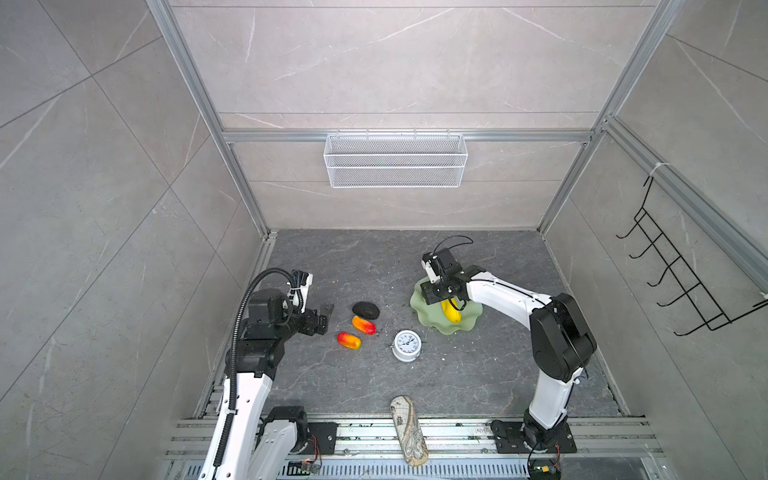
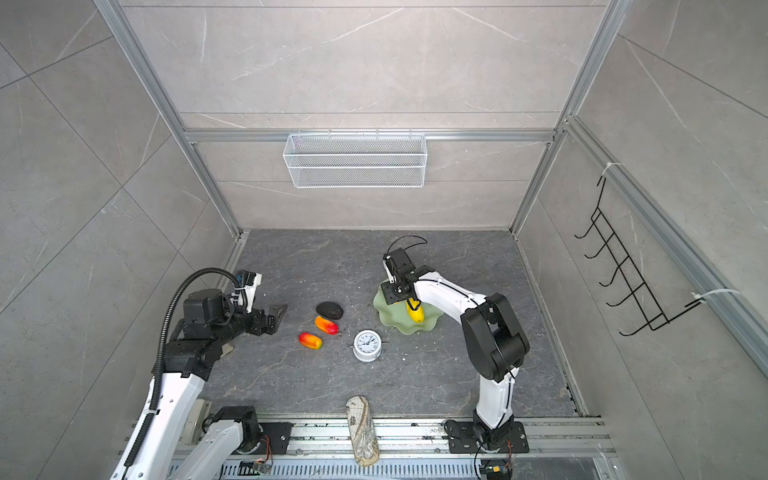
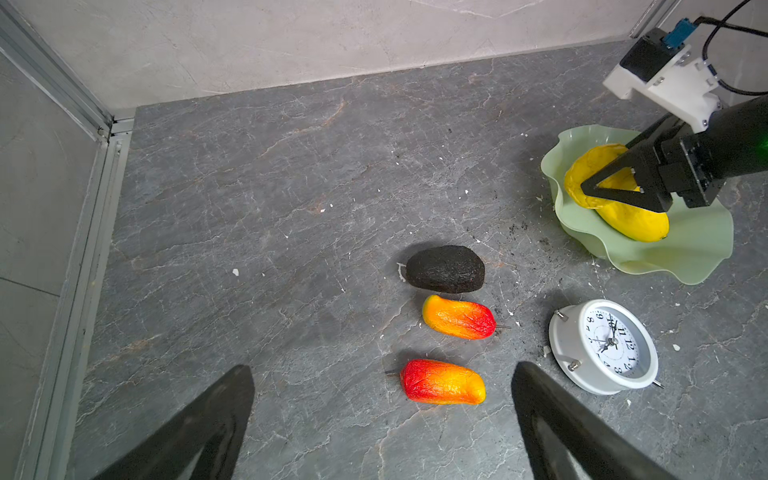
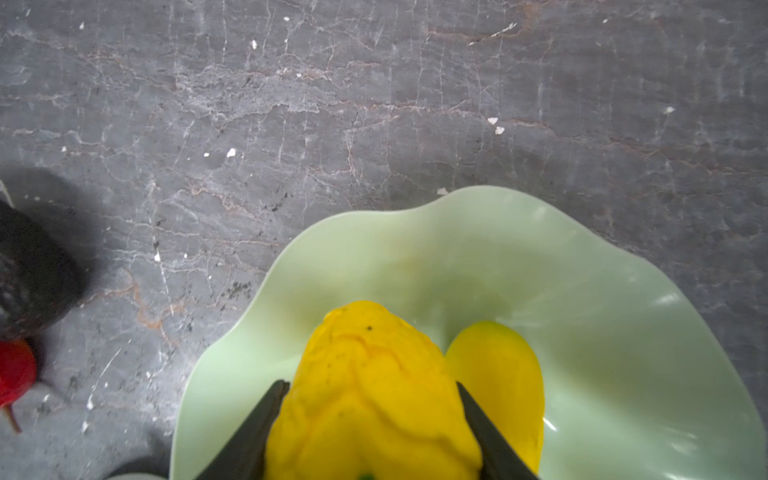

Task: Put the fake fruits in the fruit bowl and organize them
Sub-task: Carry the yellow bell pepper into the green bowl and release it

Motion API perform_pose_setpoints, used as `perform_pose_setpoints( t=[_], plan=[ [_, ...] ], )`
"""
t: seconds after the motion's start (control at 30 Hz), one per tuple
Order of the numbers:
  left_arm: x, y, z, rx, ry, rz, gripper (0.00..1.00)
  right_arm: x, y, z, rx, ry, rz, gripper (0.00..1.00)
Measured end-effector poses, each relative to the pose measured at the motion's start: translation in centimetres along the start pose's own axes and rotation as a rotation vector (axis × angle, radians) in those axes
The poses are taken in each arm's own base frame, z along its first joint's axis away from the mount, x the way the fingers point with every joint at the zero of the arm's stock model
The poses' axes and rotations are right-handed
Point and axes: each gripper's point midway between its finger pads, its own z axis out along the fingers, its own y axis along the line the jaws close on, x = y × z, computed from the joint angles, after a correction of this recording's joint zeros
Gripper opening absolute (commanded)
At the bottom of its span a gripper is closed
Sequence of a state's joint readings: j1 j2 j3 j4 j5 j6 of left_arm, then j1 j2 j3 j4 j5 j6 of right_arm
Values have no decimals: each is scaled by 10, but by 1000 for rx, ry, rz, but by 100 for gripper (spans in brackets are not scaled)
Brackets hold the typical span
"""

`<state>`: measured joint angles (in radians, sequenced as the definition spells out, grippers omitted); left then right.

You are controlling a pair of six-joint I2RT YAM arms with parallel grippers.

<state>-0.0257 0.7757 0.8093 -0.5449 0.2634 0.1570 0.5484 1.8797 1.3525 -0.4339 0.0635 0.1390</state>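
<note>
The step in hand looks like setting down the second fruit. The right claw is partly closed, its jaws pressing both sides of the round bumpy yellow fake fruit. It holds this low over the pale mint-green ruffled plastic bowl, right of centre on the table. Just beside it, the long smooth yellow fake fruit lies in the bowl. I cannot tell whether the bumpy fruit rests on the bowl floor yet.

Left of the bowl, on the grey table, lie the dark rough avocado and two glossy red-orange mangoes, all outside it. The left claw hangs wide open and empty above the nearer mango.

The next move probably calls for parting the right jaws gently so the bumpy fruit settles without rolling, then fetching the three fruits while avoiding the small round white alarm clock.
</note>
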Motion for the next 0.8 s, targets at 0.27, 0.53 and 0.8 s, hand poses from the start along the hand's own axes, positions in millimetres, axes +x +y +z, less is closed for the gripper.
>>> perform_pose_setpoints(
  t=[0.27,0.53,0.8],
  plan=[
    [0,0,0,0,0,0,100,8,-4,17,6,11,42,54],
    [1,0,1,1,3,-1,100,14,-14,23,24,16,83,57],
    [1,0,1,1,4,-1,100,18,-25,26,53,24,113,66]
  ],
)
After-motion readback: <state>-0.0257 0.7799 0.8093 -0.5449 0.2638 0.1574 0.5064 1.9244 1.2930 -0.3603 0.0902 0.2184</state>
